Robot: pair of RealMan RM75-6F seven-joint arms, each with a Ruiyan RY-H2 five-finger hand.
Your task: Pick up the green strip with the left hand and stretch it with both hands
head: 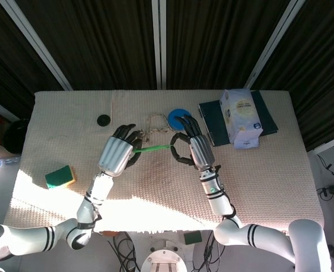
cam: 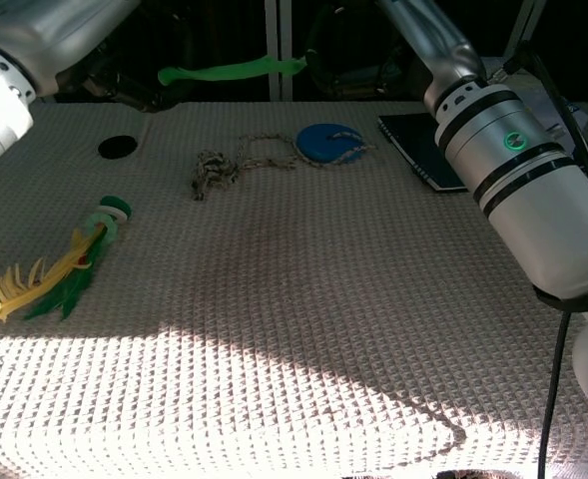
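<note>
Green strip [head: 153,149] hanging in air above table [head: 269,164], running flat between both hands. Left hand [head: 118,154] holding one end of it, fingers curled around. Right hand [head: 194,148] pinching other end — fingers bent in close. Strip showing bright green in chest view [cam: 232,71]. Below it on cloth: rope [cam: 236,161] lying beside blue disc [cam: 325,141]. Feather toy [cam: 56,267] sitting well apart, near left edge — black dot [cam: 117,147] further back.
</note>
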